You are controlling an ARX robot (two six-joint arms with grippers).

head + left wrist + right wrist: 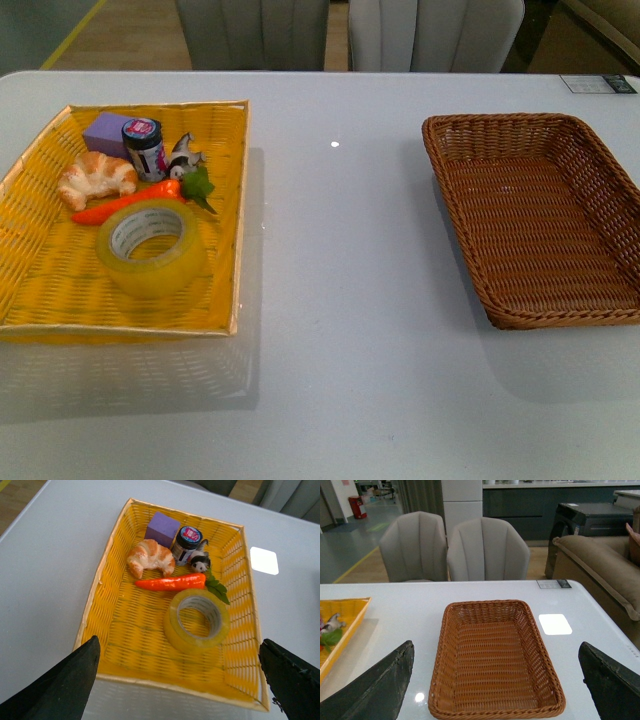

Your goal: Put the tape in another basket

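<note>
The tape [150,250], a wide yellow translucent roll with a white core, lies flat in the yellow woven tray [40,290] on the table's left side. The left wrist view shows the tape [196,621] below and ahead of my left gripper [180,680], whose fingers are spread wide and hold nothing. The brown wicker basket [600,180] stands on the right side with nothing in it. My right gripper [497,685] hovers open short of the near end of the basket [437,680]. Neither arm appears in the front view.
Sharing the yellow tray with the tape are a croissant [96,178], an orange carrot [125,203], a purple block [108,132], a dark jar [144,148] and a small black-and-white figure [184,155]. Two grey chairs [450,547] stand behind the white table.
</note>
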